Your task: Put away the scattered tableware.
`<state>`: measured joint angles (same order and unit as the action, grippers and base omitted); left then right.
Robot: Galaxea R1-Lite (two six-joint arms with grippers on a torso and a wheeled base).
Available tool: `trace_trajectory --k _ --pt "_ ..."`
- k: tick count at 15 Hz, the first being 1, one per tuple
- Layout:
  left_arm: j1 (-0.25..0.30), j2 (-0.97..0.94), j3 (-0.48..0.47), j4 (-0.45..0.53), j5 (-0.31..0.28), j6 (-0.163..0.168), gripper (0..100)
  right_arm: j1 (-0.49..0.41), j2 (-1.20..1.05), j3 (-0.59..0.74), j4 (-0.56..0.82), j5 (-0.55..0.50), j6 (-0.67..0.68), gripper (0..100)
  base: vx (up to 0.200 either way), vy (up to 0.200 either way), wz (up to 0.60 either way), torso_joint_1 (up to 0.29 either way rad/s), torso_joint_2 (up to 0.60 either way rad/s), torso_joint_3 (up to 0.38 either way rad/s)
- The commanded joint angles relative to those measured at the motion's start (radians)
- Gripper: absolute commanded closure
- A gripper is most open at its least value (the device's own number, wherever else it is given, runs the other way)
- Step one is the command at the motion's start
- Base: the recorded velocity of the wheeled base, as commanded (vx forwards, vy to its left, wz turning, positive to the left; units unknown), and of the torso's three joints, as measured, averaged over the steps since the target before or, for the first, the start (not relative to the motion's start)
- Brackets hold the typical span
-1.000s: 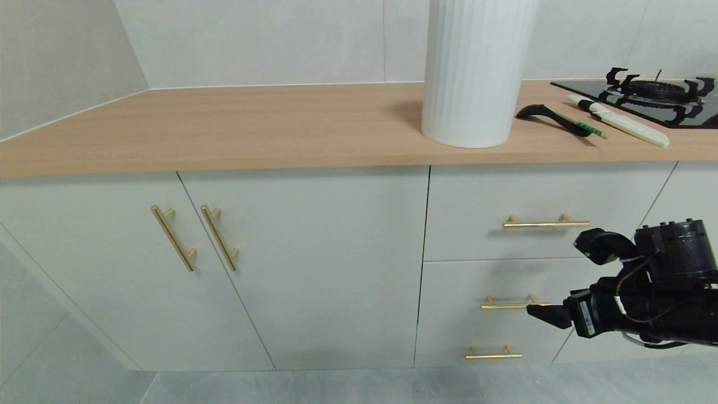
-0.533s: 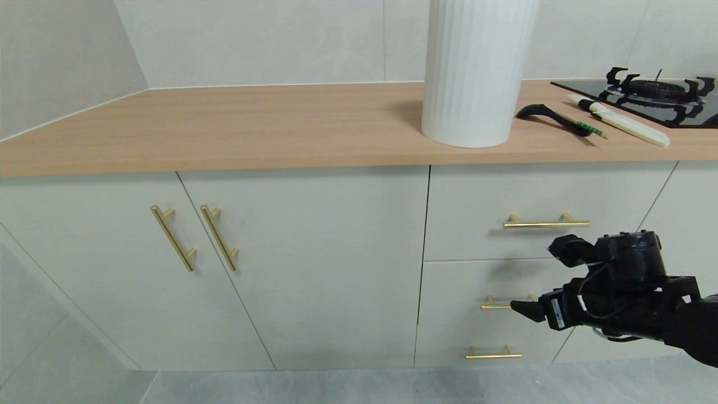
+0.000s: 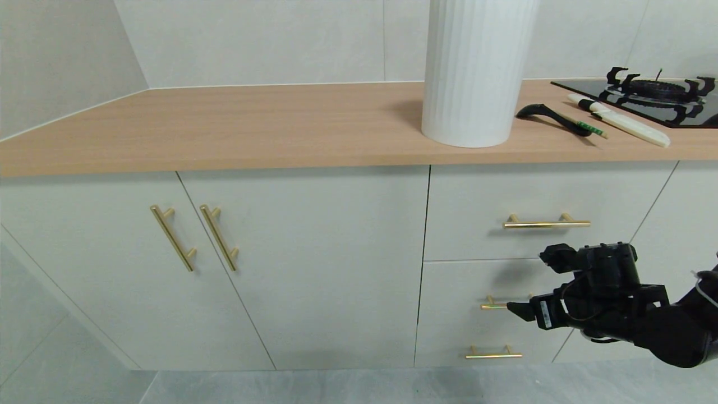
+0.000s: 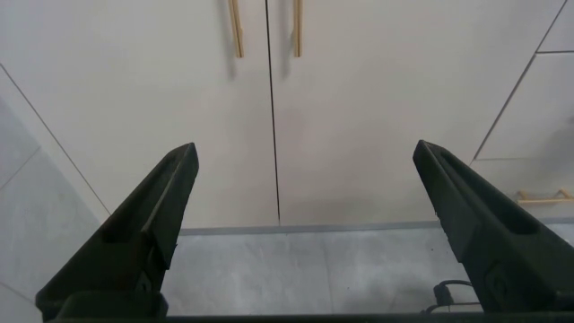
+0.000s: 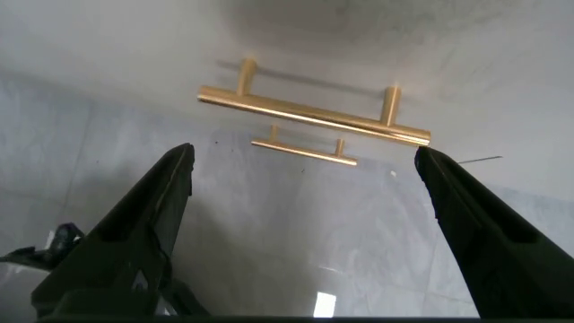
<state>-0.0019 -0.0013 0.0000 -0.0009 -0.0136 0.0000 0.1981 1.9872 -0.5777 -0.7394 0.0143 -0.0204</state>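
Note:
On the wooden counter (image 3: 252,129) lie a black ladle (image 3: 552,118), a thin green-handled utensil (image 3: 590,128) and a white knife (image 3: 625,122), just right of a tall white ribbed holder (image 3: 474,73). My right gripper (image 3: 528,280) is open, low in front of the drawers, its lower fingertip level with the middle drawer's gold handle (image 3: 496,305). From the right wrist, that handle (image 5: 314,115) lies just ahead of the open right gripper (image 5: 305,160). My left gripper (image 4: 305,157) is open with nothing in it, facing the cabinet doors (image 4: 359,108).
A black gas hob (image 3: 656,92) sits at the counter's far right. The drawer stack has a top handle (image 3: 547,223) and a bottom handle (image 3: 493,353). Two cabinet doors with slanted gold handles (image 3: 193,238) are to the left. Grey floor (image 3: 336,387) lies below.
My right gripper has moved left and closer to the drawer fronts, bringing its lower finger up to the middle drawer handle. Nothing on the counter has moved.

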Motion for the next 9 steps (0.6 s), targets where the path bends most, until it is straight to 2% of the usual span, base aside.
trace_trajectory --k 1,3,9 --pt "0.0 0.001 0.0 -0.001 0.0 0.0 0 -0.008 0.039 -0.001 -0.029 0.0 0.011 0 0.0 0.0 0.0 0.0 0.0 0.0" --pt "0.0 0.001 0.0 -0.001 0.0 0.0 0 -0.019 0.053 -0.004 -0.069 -0.008 0.054 0 0.0 0.0 0.0 0.0 0.0 0.0" --pt "0.0 0.001 0.0 -0.001 0.0 0.0 0 -0.02 0.134 -0.014 -0.126 -0.059 0.057 0 0.0 0.0 0.0 0.0 0.0 0.0"
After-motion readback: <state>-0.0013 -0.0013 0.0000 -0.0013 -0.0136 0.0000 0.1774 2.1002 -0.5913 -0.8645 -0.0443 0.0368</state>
